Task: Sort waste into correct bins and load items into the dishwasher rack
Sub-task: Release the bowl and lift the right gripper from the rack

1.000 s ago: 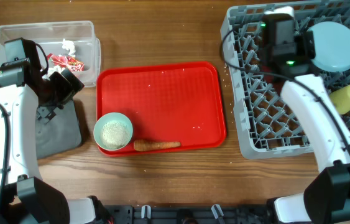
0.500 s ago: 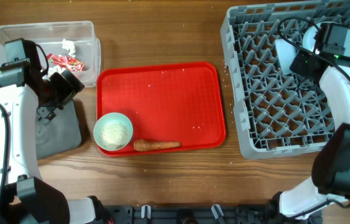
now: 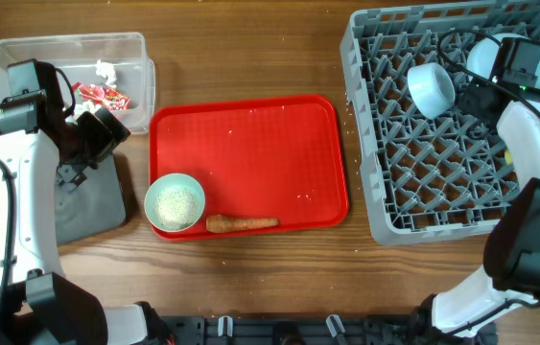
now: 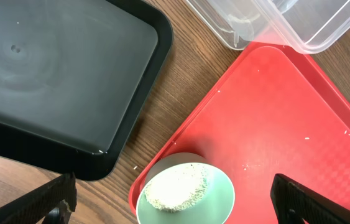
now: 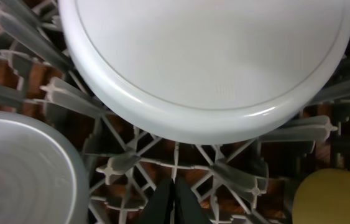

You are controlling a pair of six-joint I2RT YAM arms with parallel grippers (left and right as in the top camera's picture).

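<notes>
Right claw [image 5: 175,200] clenched, empty, over rack [image 3: 385,144] at surface's right edge; white-blue bowl [image 3: 431,88] and plate [image 5: 212,56] loaded. Left claw [image 3: 105,127] released. Next, probably: stand plate up in rack, then dump rice [image 4: 175,186] from green bowl [image 4: 225,190], bin carrot [image 3: 241,223].

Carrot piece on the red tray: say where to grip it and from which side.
Take the carrot piece mid-length from above, squeezing across its narrow width: it lies flat along the red tray's front rim, and the pale-green bowl crowds its left end.

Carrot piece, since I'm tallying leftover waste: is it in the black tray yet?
No, the carrot piece lies on the red tray, beside the pale-green bowl.
</notes>
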